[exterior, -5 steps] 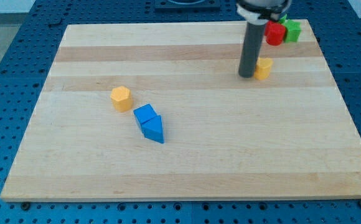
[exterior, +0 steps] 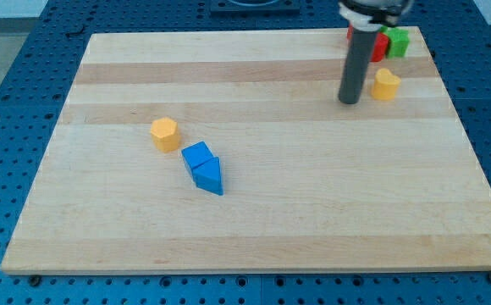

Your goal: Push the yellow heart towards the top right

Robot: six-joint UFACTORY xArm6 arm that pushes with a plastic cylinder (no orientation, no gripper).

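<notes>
The yellow heart (exterior: 385,85) lies near the board's top right. My tip (exterior: 349,101) rests on the board just to the heart's left and slightly below it, with a small gap between them. The dark rod rises from the tip toward the view's top. A red block (exterior: 376,44) and a green block (exterior: 397,41) sit together at the top right corner, just above the heart; the rod hides part of the red one.
A yellow hexagonal block (exterior: 165,134) sits left of centre. Two blue blocks touch each other just below and right of it: a blue cube (exterior: 197,156) and a blue triangular block (exterior: 209,176). The wooden board (exterior: 313,212) ends close behind the red and green blocks.
The yellow heart has slid to the right and a little up, toward the red and green blocks. My tip has moved right with it and now stands slightly apart from it.
</notes>
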